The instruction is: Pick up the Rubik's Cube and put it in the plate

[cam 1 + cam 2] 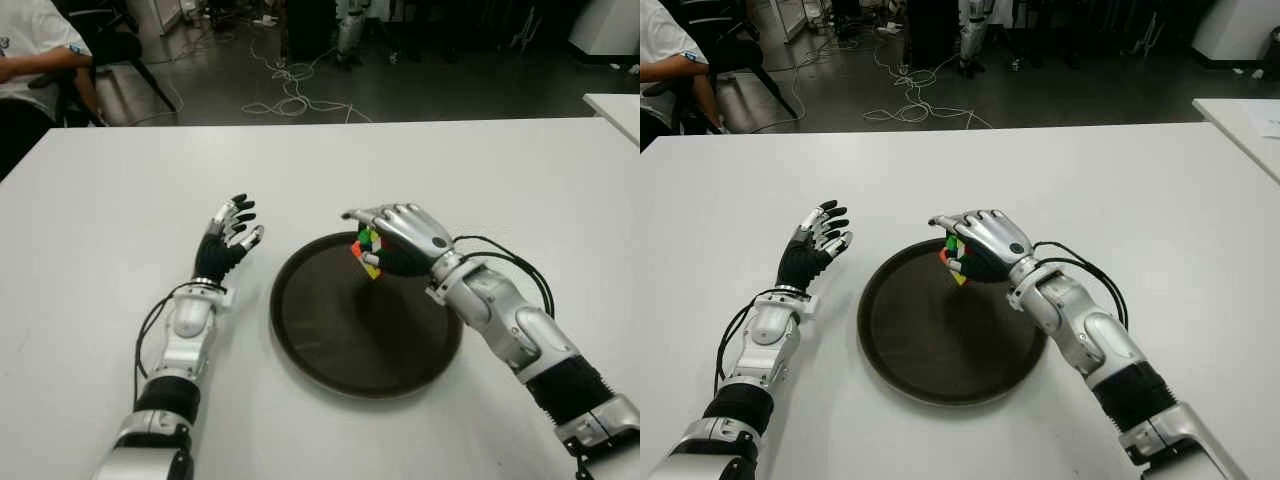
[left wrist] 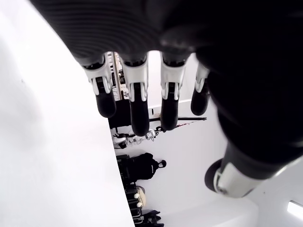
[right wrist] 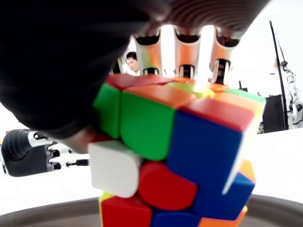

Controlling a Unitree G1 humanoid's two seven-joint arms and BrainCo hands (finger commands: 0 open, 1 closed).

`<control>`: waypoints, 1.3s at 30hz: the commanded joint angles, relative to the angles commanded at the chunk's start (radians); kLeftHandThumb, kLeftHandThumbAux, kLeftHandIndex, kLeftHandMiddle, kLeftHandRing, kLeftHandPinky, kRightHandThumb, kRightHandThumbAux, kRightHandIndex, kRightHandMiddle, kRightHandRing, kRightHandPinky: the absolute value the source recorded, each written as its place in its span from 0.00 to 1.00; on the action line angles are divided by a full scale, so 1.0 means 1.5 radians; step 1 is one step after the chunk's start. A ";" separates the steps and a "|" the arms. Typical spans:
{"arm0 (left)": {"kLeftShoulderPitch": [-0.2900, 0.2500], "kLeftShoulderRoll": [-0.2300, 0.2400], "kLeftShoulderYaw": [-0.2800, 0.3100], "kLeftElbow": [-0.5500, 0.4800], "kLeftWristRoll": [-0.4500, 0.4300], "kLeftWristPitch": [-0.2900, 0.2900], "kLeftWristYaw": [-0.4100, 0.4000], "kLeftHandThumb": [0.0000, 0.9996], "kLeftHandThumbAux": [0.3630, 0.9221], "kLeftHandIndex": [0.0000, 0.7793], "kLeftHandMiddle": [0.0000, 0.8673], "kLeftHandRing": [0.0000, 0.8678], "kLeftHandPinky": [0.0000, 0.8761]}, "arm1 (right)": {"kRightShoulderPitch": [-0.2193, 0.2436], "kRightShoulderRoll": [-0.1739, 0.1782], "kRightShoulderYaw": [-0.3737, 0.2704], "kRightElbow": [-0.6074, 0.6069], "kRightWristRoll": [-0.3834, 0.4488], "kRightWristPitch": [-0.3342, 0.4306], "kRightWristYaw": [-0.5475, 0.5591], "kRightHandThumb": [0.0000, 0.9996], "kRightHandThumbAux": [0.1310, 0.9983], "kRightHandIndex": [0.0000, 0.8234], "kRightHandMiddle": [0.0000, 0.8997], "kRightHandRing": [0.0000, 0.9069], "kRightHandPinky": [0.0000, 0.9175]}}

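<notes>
Your right hand [image 1: 400,238] is wrapped around the cube [image 1: 367,252] — fingers [image 1: 372,216] curled over its top, the palm behind it, the coloured faces poking out on the side toward your left hand. In the right wrist view the cube [image 3: 175,151] fills the space under the fingers, and the dark rim of the plate [image 3: 47,215] shows just below it. From the head views the cube sits over the far part of the plate [image 1: 340,340], near the rim farthest from you; whether it touches the plate's surface you cannot tell from these views.

Your left hand [image 1: 228,240] shows on the white table [image 1: 120,210], beside the plate on its left and apart from it. Its fingers [image 2: 137,106] are stretched out and relaxed, holding nothing — the left wrist view shows all of them straight with only table and room beyond.

Past the table's far left corner a person in a white shirt [image 1: 35,50] sits on a chair, and cables [image 1: 290,90] trail over the dark floor.
</notes>
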 joint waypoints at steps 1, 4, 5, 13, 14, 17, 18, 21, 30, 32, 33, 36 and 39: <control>0.000 0.000 0.000 -0.001 0.001 0.001 0.002 0.10 0.59 0.17 0.22 0.20 0.15 | -0.001 -0.001 0.000 0.001 0.000 -0.001 0.001 0.05 0.56 0.17 0.27 0.28 0.31; 0.001 0.000 -0.001 -0.002 0.005 0.000 0.008 0.10 0.59 0.17 0.22 0.20 0.15 | -0.002 -0.001 0.001 0.002 -0.002 -0.001 0.004 0.05 0.56 0.16 0.25 0.26 0.29; 0.001 0.000 -0.001 -0.002 0.007 -0.001 0.010 0.10 0.58 0.17 0.22 0.20 0.15 | -0.002 -0.002 0.001 0.002 -0.003 0.000 0.007 0.04 0.56 0.16 0.24 0.25 0.29; 0.001 0.002 -0.003 -0.001 0.012 0.002 0.016 0.10 0.56 0.17 0.22 0.20 0.16 | -0.004 -0.004 0.004 0.005 -0.009 0.001 0.016 0.01 0.52 0.10 0.15 0.14 0.13; 0.001 0.001 -0.003 0.000 0.012 0.002 0.016 0.10 0.57 0.17 0.22 0.20 0.16 | -0.005 -0.004 0.005 0.006 -0.010 0.000 0.016 0.02 0.51 0.08 0.11 0.10 0.11; -0.001 0.001 -0.003 0.002 0.011 0.001 0.017 0.10 0.59 0.17 0.23 0.21 0.16 | -0.007 -0.006 0.007 0.011 -0.018 0.001 0.011 0.02 0.48 0.03 0.04 0.04 0.08; -0.001 0.001 -0.003 0.003 0.011 0.000 0.017 0.10 0.59 0.17 0.23 0.21 0.16 | -0.008 -0.006 0.008 0.012 -0.020 0.001 0.008 0.03 0.47 0.02 0.03 0.03 0.06; -0.002 0.001 -0.003 0.006 0.012 -0.001 0.018 0.10 0.61 0.18 0.23 0.21 0.16 | -0.009 -0.007 0.011 0.018 -0.031 -0.001 -0.004 0.04 0.44 0.01 0.01 0.01 0.02; -0.006 0.003 -0.001 0.018 0.007 -0.009 0.008 0.11 0.62 0.18 0.23 0.21 0.17 | -0.012 -0.003 0.011 0.029 -0.048 0.002 -0.034 0.05 0.36 0.00 0.00 0.00 0.00; -0.007 0.004 -0.002 0.020 0.007 -0.012 0.007 0.10 0.62 0.18 0.23 0.22 0.19 | -0.012 -0.002 0.010 0.031 -0.051 0.002 -0.043 0.05 0.35 0.00 0.00 0.00 0.00; -0.007 0.005 -0.002 0.021 0.007 -0.013 0.006 0.10 0.62 0.19 0.23 0.22 0.19 | -0.012 -0.001 0.010 0.032 -0.052 0.001 -0.048 0.05 0.35 0.00 0.00 0.00 0.00; -0.006 0.006 -0.003 0.023 0.007 -0.018 0.006 0.10 0.61 0.18 0.23 0.22 0.19 | -0.013 0.001 0.008 0.039 -0.050 -0.004 -0.071 0.04 0.34 0.00 0.00 0.00 0.00; -0.007 0.008 -0.003 0.027 0.007 -0.021 0.003 0.08 0.58 0.18 0.23 0.21 0.18 | -0.017 0.005 0.004 0.051 -0.041 -0.011 -0.092 0.03 0.33 0.00 0.00 0.00 0.00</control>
